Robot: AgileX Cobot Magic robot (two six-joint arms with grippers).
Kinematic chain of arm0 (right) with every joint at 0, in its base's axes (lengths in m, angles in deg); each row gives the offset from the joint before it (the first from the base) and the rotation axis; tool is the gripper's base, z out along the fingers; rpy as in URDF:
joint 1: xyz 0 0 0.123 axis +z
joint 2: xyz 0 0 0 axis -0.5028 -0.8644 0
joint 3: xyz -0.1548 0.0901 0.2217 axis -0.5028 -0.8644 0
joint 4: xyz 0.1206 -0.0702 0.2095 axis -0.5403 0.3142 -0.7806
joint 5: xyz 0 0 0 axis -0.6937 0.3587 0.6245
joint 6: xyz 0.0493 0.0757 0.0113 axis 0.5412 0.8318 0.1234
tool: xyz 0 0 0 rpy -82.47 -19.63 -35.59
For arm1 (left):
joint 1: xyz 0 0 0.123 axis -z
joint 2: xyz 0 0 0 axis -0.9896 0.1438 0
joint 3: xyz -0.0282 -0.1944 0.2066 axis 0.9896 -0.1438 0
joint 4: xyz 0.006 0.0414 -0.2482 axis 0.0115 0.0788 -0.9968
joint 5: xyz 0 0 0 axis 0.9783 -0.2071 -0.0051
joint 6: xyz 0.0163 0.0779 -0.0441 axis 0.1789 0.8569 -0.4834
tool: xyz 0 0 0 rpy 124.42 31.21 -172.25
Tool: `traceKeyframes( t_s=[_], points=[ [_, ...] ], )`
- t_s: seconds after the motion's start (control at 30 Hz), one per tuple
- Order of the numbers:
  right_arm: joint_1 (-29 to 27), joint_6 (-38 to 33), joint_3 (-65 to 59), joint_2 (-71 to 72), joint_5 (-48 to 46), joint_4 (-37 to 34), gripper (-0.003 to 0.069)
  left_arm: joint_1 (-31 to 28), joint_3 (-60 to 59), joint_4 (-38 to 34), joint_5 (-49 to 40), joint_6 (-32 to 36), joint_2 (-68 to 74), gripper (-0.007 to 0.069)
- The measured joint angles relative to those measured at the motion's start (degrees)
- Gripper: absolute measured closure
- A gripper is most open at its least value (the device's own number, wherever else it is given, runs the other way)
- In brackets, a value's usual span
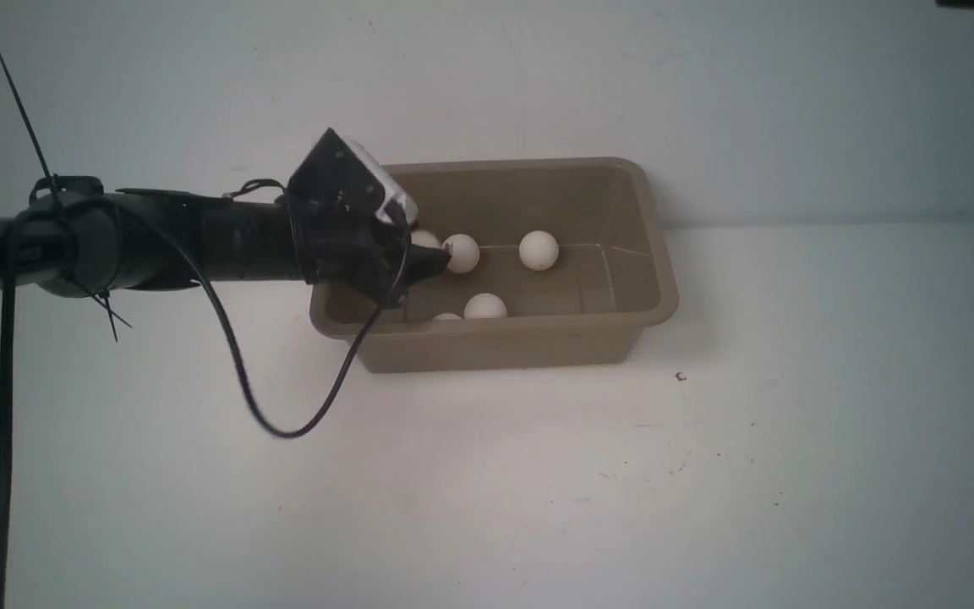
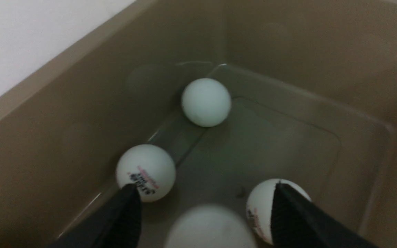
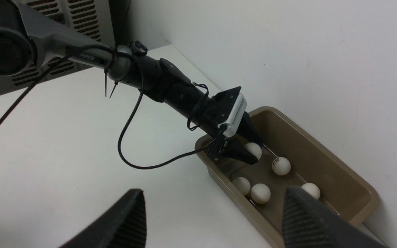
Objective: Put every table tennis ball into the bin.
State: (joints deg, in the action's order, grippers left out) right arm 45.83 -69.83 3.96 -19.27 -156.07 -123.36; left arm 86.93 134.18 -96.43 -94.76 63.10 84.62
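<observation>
The taupe bin [image 1: 661, 279] stands against the back wall. Several white table tennis balls lie in it, among them one [image 1: 538, 250] near the far wall and one [image 1: 485, 306] near the front wall. My left gripper [image 1: 439, 259] reaches over the bin's left end, open. In the left wrist view a blurred ball [image 2: 209, 227] sits between the spread fingers [image 2: 126, 213] with a gap on each side. Other balls [image 2: 206, 102] [image 2: 145, 172] rest on the floor below. My right gripper [image 3: 213, 191] is open and empty, above the table beside the bin [image 3: 233, 196].
The white table runs in front of the bin and to both sides of it. The white wall rises right behind the bin. A loose black cable [image 1: 284, 427] hangs from the left arm. A grey vented cabinet [image 3: 64, 20] stands behind the left arm.
</observation>
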Motion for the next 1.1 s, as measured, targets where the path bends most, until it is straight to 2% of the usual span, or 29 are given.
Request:
traceKeyframes(
  t_s=[0.07,0.13,0.2,0.27,0.33,0.4,0.47,0.5,0.53,0.57,0.67,0.77,0.83,0.97,1.1],
  points=[
    [0.0,0.0,0.0,0.0,0.0,0.2,0.0176,-0.3,0.0,-0.3,2.9,-4.3,-1.9,0.0043],
    [0.0,0.0,0.0,0.3,0.0,1.2,0.0176,-0.7,0.0,1.3,5.8,-6.6,-4.4,-0.0008],
    [0.0,0.0,0.0,1.1,0.0,3.7,0.0176,-1.1,0.0,6.2,9.7,-8.0,-8.6,-0.0030],
    [0.0,0.7,0.0,2.9,1.7,8.2,0.0176,-1.8,0.0,12.1,13.6,-9.2,-13.7,-0.0033],
    [0.0,2.4,-0.1,4.4,4.0,12.2,0.0176,-2.3,0.0,14.1,14.8,-11.1,-16.4,-0.0029],
    [0.0,9.0,-0.1,9.5,8.7,25.3,0.0176,-2.8,0.0,16.2,16.3,-18.1,-21.6,-0.0003],
    [0.0,14.5,-0.1,13.3,8.8,33.3,0.0176,-2.8,0.0,17.8,16.3,-22.0,-24.6,0.0012],
    [0.0,15.1,-0.1,13.8,8.7,34.2,0.0176,-2.8,0.0,18.4,16.3,-23.5,-25.3,0.0017],
    [0.3,20.0,-0.3,18.4,7.3,40.0,0.0176,-2.8,-0.1,21.7,16.0,-26.4,-28.4,0.0034],
    [0.7,21.6,-0.8,20.7,6.9,41.3,0.0176,-2.8,-0.1,23.8,16.0,-28.1,-29.9,0.0043],
    [1.3,23.2,-6.0,29.8,6.8,40.8,0.0176,-2.8,-0.1,32.9,15.9,-34.3,-35.4,0.0075],
    [1.3,22.7,-11.6,34.2,7.0,38.7,0.0176,-2.8,-0.1,38.7,15.7,-40.1,-38.1,0.0087],
    [1.3,22.1,-21.0,38.5,8.4,35.2,0.0176,-2.8,-0.1,44.4,15.0,-46.9,-39.6,0.0094],
    [1.4,19.5,-36.6,44.1,13.5,30.9,0.0176,-2.8,-0.1,49.8,14.4,-53.3,-39.8,0.0094],
    [1.7,18.6,-46.2,48.7,19.3,28.7,0.0176,-2.8,-0.1,50.7,14.3,-54.7,-39.8,0.0094]
  ],
)
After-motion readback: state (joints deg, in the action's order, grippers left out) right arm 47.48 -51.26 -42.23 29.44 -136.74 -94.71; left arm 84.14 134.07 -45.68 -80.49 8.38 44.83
